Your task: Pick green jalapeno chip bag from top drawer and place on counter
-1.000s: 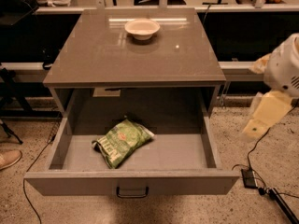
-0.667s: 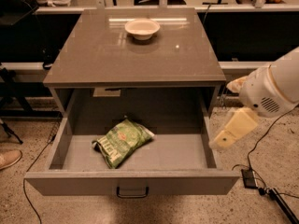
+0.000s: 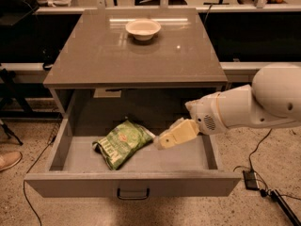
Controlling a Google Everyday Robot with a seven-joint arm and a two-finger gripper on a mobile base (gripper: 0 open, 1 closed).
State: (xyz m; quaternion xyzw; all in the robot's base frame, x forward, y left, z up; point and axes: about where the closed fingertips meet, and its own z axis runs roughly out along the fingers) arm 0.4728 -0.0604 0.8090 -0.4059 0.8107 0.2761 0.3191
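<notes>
since my gripper [image 3: 165, 140], wide open, hangs beside the chip bag [image 3: 123, 142], a low approach could shove it.

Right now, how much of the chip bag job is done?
Done: the top drawer is pulled open, so the green jalapeno chip bag lying inside can be reached. In hand: the gripper hovers over the drawer, close beside the bag, which is not lifted yet. Left: grab the bag, lift it out and set it on the counter, where a white bowl sits near the far edge.
</notes>
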